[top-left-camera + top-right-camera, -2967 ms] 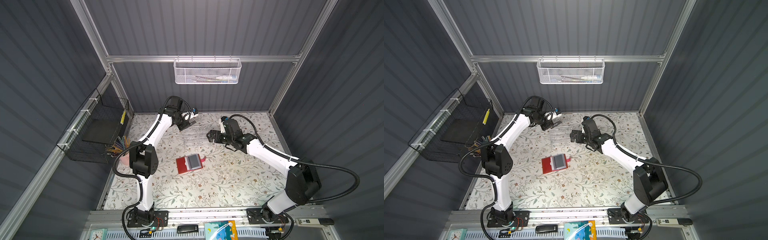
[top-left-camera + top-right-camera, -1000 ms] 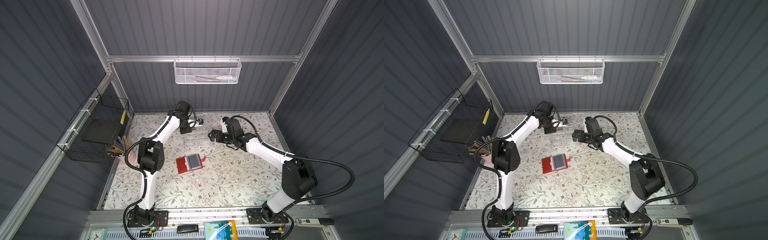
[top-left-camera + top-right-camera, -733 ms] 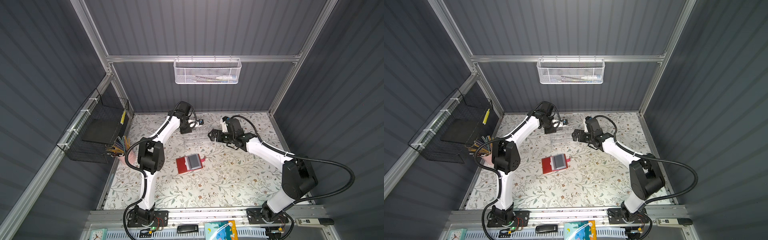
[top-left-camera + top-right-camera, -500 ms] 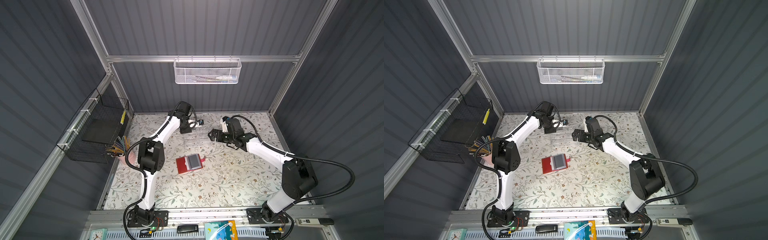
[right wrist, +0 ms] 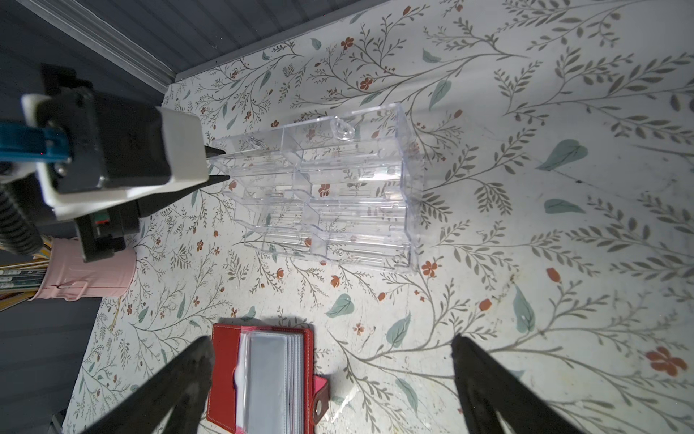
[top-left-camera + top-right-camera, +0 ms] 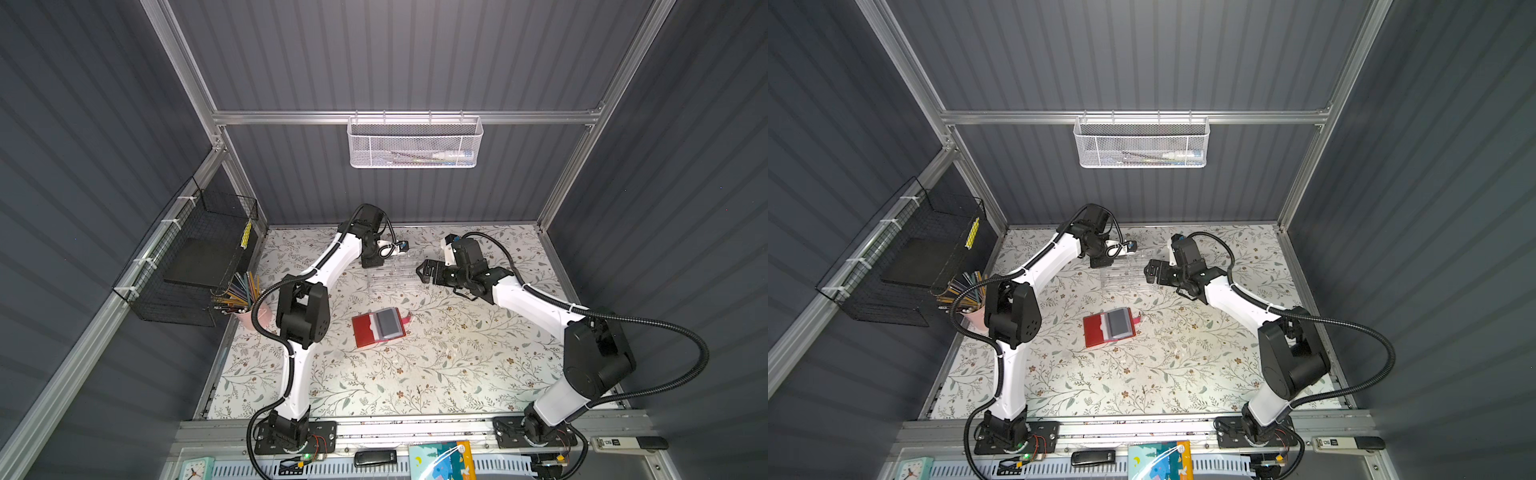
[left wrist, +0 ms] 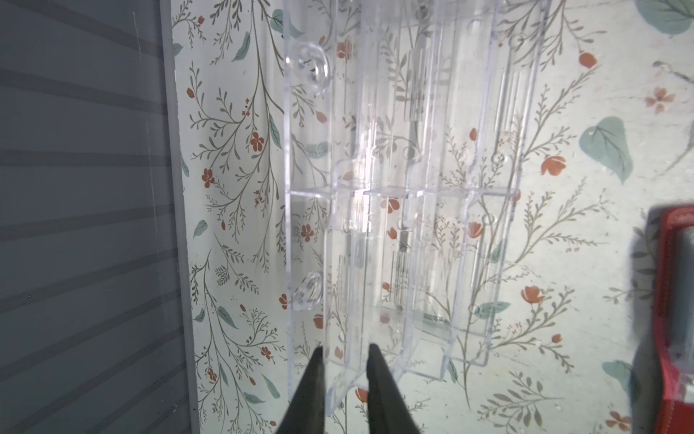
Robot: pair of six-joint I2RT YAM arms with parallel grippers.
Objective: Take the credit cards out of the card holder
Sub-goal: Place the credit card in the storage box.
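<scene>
The left gripper (image 7: 343,360) has its two black fingers (image 7: 308,394) just a little way apart. One thin end wall of the clear organizer (image 7: 405,188) sits in the small gap between them. I cannot tell if the fingers press on that wall or only stand on each side of it. The organizer lies on the flowery table (image 6: 415,374), near the back wall.

The right gripper (image 5: 330,340) is spread very wide. It holds nothing and touches nothing. It hangs in the air, close to the other end of the organizer (image 6: 392,274).

The card holder (image 6: 376,328) lies open and flat on the table, in front of the organizer and apart from both grippers. In the right wrist view the red card holder (image 5: 263,375) shows its clear sleeves facing up. A grey card (image 6: 388,322) shows through the top sleeve. Its strap tab sticks out on the side toward the right arm.

Three seconds ago the left gripper was farther toward the back left corner. One second ago it was already by the organizer, as it is now. The right gripper has hardly moved. The card holder lies in the same spot in all the pictures.
</scene>
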